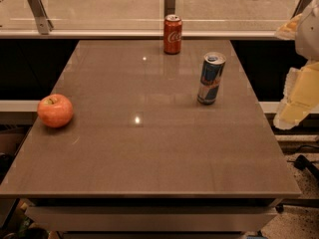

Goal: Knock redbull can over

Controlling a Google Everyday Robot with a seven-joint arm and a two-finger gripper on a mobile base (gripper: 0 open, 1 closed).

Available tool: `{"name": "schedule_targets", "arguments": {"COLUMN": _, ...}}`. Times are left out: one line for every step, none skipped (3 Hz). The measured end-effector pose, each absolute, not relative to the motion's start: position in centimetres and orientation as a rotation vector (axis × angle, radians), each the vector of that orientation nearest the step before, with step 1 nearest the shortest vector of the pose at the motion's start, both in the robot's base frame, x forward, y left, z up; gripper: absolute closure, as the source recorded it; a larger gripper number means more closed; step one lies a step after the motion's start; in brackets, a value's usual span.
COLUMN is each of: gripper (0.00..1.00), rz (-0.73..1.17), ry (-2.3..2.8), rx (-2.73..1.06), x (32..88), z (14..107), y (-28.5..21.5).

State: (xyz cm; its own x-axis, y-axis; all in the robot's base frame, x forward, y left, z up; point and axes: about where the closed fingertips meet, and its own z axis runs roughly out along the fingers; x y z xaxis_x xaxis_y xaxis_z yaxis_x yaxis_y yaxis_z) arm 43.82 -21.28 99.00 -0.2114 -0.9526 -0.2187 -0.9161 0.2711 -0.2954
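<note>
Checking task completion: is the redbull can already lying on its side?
No: the redbull can stands upright on the table, with the gripper off the table's right edge, clear of it.

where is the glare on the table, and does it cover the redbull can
Camera view: two small glints on the glossy table, one mid-table, one farther back, both left of the upright redbull can and clear of it; the gripper, beyond the table's right edge, is lit bright pale yellow; the space either side of the table is dark.
</note>
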Motion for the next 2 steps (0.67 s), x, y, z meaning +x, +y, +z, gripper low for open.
{"name": "schedule_targets", "arguments": {"gripper": 0.0, "rz": -0.143, "ry": 2.194, "rx": -1.7, "x": 43.82, "z": 99.01, "y": -21.27}}
{"name": "schedule_targets", "arguments": {"gripper": 0.0, "rz": -0.128, "ry": 2.192, "rx": -1.636, "x": 43.96, "z": 99.33, "y": -21.55}}
